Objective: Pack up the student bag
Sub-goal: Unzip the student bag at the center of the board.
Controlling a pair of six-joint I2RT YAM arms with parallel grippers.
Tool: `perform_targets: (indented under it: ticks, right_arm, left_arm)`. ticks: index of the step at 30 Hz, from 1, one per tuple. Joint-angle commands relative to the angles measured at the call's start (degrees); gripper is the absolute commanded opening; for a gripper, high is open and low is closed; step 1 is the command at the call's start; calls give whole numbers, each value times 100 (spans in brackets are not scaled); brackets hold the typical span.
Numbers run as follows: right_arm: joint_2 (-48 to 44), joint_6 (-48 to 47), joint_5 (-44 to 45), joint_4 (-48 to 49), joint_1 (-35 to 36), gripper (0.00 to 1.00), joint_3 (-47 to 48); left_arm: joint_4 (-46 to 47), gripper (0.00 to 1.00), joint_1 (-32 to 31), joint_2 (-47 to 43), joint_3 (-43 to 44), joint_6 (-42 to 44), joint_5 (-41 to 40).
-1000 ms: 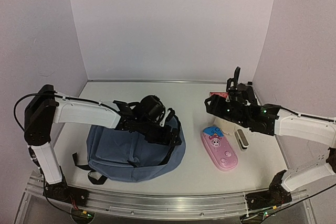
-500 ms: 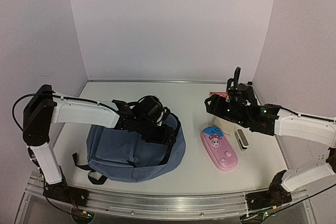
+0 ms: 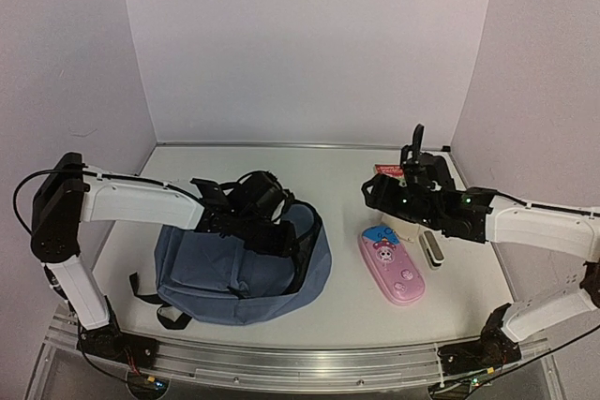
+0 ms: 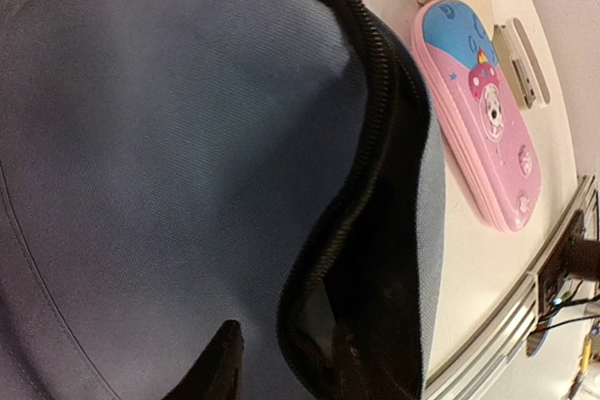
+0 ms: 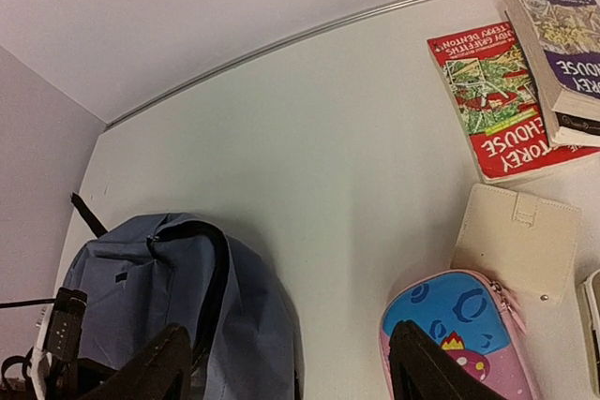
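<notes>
One slate-blue student bag (image 3: 234, 274) lies slumped toward the table's (image 3: 337, 175) near-left corner, its black zip rim gaping and dark lining showing. Overhead we see black straps trailing at its left side. The left wrist view alone shows the left jaws straddling that zip rim, though we cannot tell whether they pinch it. The right wrist view shows the right jaws spread wide, plus a pink pencil case (image 5: 450, 325) and a red book's (image 5: 497, 100) cover.
</notes>
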Motion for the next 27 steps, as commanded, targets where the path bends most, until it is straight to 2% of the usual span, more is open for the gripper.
perform_targets:
  ticks: [1, 3, 5, 12, 19, 22, 27]
  right_arm:
    - [464, 51, -641, 75, -2, 72, 99]
    - [655, 75, -958, 220, 30, 73, 85]
    - [798, 88, -1072, 330, 139, 75, 83]
    - [1353, 118, -1213, 475, 591, 79, 347]
    - [2124, 305, -1237, 631, 997, 77, 703]
    - [2337, 441, -1074, 634, 1005, 64, 730]
    - [2422, 384, -998, 633, 1013, 28, 825]
  left_arm:
    - [117, 18, -21, -105, -26, -196, -113]
    - [86, 6, -18, -181, -63, -335, -352]
    - [22, 1, 4, -306, -125, -462, -687]
    - [109, 0, 311, -908, -603, -724, -887]
    - [126, 0, 521, -1319, -937, -800, -887]
    - [101, 0, 614, -1508, -1075, -821, -924]
    - [81, 0, 845, -1837, -1366, -868, -1123]
